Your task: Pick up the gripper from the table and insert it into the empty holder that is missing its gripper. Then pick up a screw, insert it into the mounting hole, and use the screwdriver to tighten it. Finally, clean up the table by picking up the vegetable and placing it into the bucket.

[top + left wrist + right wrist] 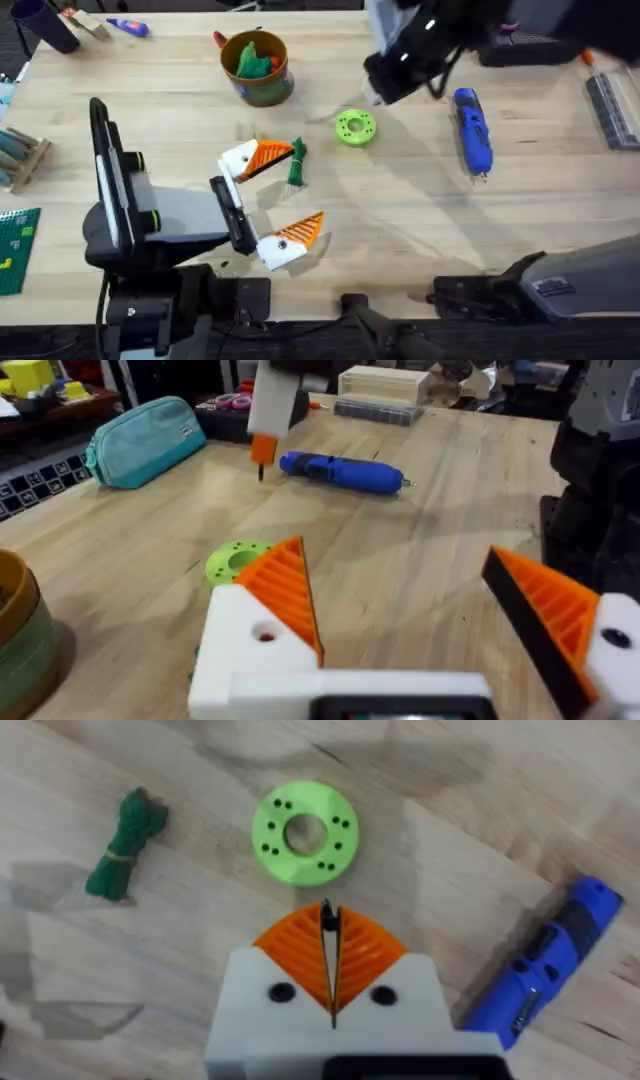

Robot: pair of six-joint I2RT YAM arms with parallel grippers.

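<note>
Wooden table (400, 230), light planks. The right arm hangs large and dark at upper right of the overhead view. The right gripper (330, 935) hovers just over the green ring (355, 127), its orange pads pressed together on a thin dark screw (327, 915) at the tips. The left gripper (305, 190) sits left of centre with its white fingers spread wide apart, orange pads facing right and nothing between them. The teal pouch (145, 440) lies at the table's far edge in the left wrist view, its small label too small to read. The brown bucket (262, 88) with a green band stands at upper centre, green and orange bits inside. The blue screwdriver (472, 130) lies flat right of the ring. The dark-green vegetable (297, 165) lies on the table just beside the left gripper's upper fingertip, below-left of the ring and well apart from the bucket.
</note>
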